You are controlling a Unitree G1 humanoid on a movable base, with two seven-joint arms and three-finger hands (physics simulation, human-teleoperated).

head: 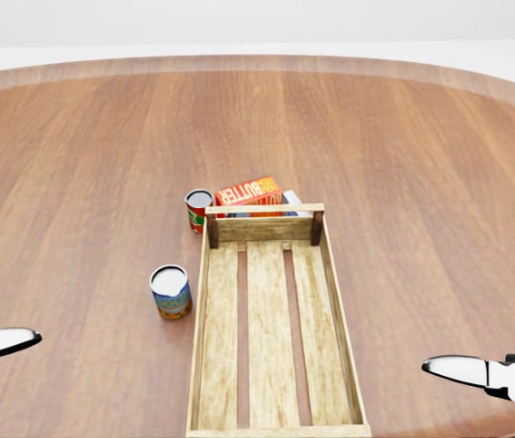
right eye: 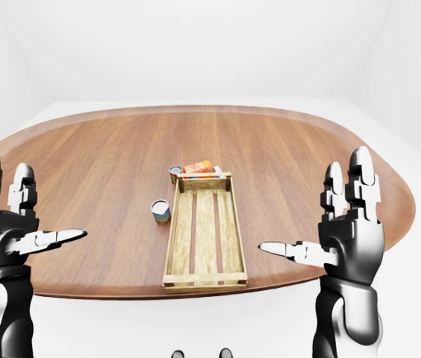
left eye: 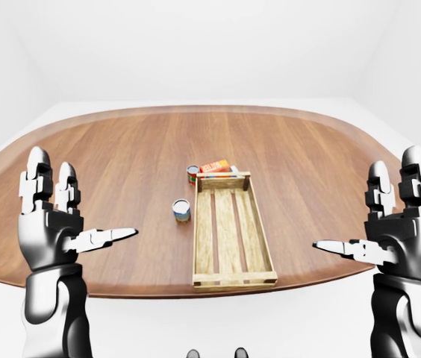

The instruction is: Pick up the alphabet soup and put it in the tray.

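Left hand (left eye: pixel 50 224) and right hand (left eye: pixel 397 224), raised at either side of the left-eye view, palms facing inward. Each hand stands spread: 2 fingers upright, the thumb pointing toward the middle of the view, nothing held. Both hands hang near the table's (left eye: pixel 121 164) lower edge, apart from every object on it.

Between the 2 hands, at the near edge of the oval wooden table, lies the tray (head: pixel 276 401), a long slatted wooden crate holding nothing, its long axis running from the bottom of the head view toward the top.

2 cans stand upright to the left of the tray. The can with the blue and orange label (head: pixel 171 291) sits just beside the tray's left wall, about level with its upper half in the head view. The can with the red label (head: pixel 199 210) stands near the tray's upper-left corner. Which of the 2 is the alphabet soup cannot be told from the labels. Both cans lie well apart from the hands, nearer the left hand than the right.

An orange box marked "BUTTER" (head: pixel 250 194) rests against the tray's upper end wall, just right of the red-labelled can.
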